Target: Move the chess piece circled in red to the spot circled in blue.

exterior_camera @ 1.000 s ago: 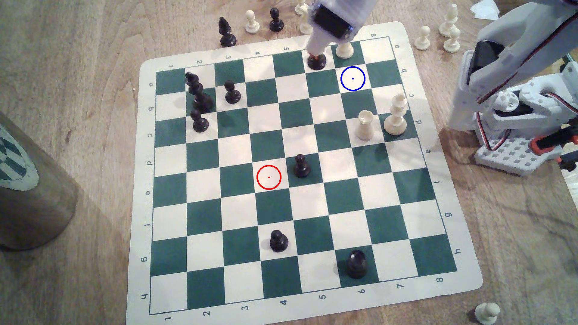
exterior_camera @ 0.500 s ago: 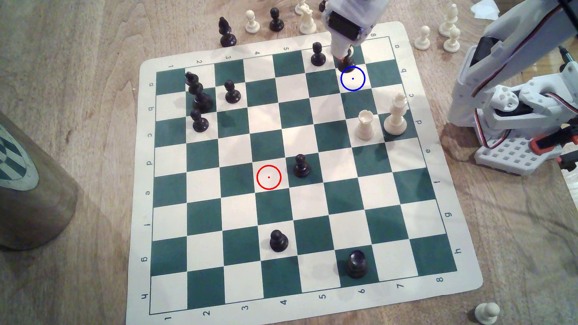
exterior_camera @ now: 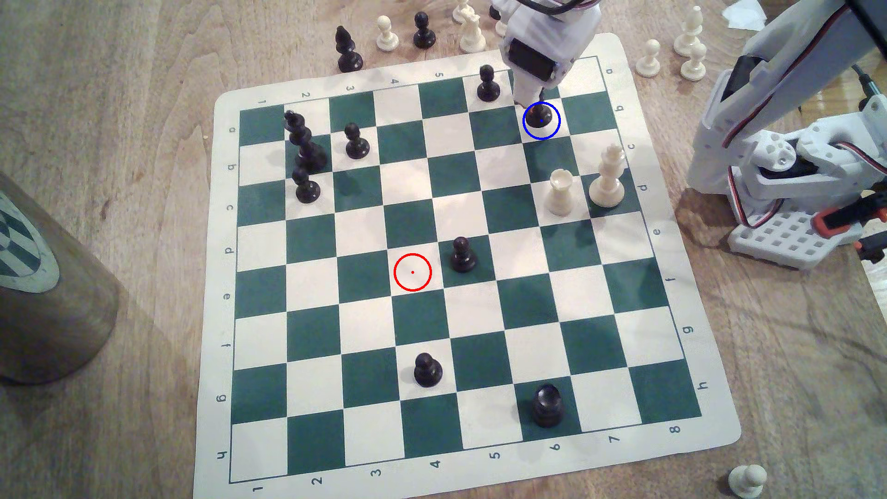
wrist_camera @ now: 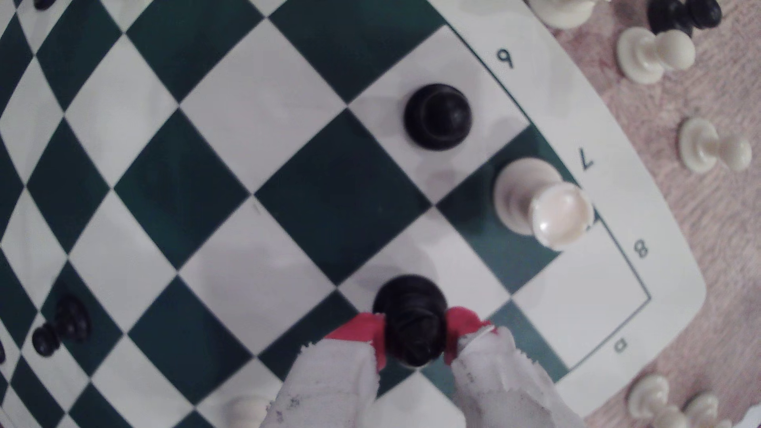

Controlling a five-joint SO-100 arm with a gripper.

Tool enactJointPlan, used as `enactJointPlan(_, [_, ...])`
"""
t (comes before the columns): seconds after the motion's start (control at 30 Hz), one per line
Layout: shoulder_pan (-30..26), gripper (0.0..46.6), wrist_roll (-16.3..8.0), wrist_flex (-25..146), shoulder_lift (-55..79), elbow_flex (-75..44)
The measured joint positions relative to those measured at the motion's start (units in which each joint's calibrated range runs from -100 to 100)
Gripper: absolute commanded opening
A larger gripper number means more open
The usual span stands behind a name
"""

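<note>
Wrist view: my gripper (wrist_camera: pixel 414 333) pinches the upright bishop (wrist_camera: pixel 412 319) between its jaws, directly above the blue-ringed square (exterior_camera: pixel 552 132).

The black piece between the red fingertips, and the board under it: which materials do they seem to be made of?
The black piece looks like moulded plastic with a glossy finish: faint highlights show on its dark rounded body. The board appears to be a thin flexible mat, perhaps vinyl, matte, with printed squares and rounded corners.

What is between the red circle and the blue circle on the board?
In the exterior view, only bare squares lie between the red ring and the blue ring. The nearby black pawn stands just off that line.
</note>
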Motion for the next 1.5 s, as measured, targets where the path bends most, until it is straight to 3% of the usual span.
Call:
enactJointPlan(0.57, [0.74, 1.3, 0.39, -2.39, 3.94, 0.0])
enactJointPlan(0.73, [0.74, 9.3, 0.34, -2.39, 3.94, 0.0])
enactJointPlan(0.9, [0.74, 14.3, 0.83, -2.23, 4.19, 0.0])
enactJointPlan(1.5, [1.4, 22.0, 1.51, 7.97, -3.27, 0.0])
